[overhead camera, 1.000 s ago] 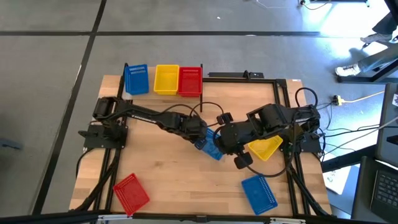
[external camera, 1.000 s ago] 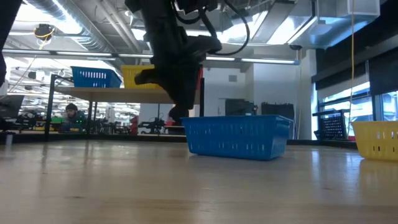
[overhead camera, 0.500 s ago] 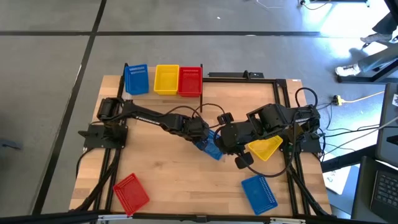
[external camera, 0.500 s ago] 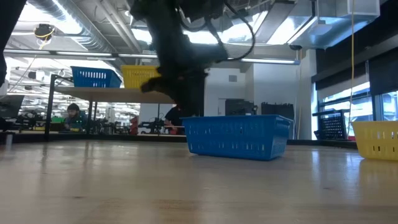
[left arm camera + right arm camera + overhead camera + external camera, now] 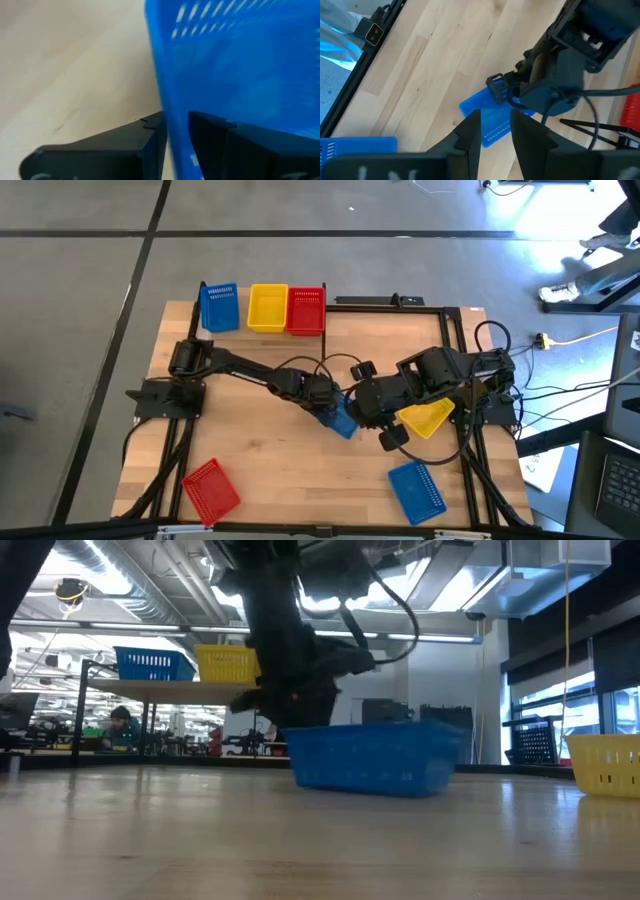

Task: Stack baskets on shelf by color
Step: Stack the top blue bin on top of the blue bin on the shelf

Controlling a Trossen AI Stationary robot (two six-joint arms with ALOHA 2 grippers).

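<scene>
Left hand (image 5: 328, 406) straddles the blue basket's thin rim mid-bench; I judge it light, flexible, slippery. Right hand (image 5: 368, 408) hovers beside, holding nothing.

No legible text or labels.

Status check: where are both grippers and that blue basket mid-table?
Left gripper astride blue basket wall, mid-table. Right gripper open, empty, above it. Shelf holds blue, yellow, red. Arms close together.
</scene>
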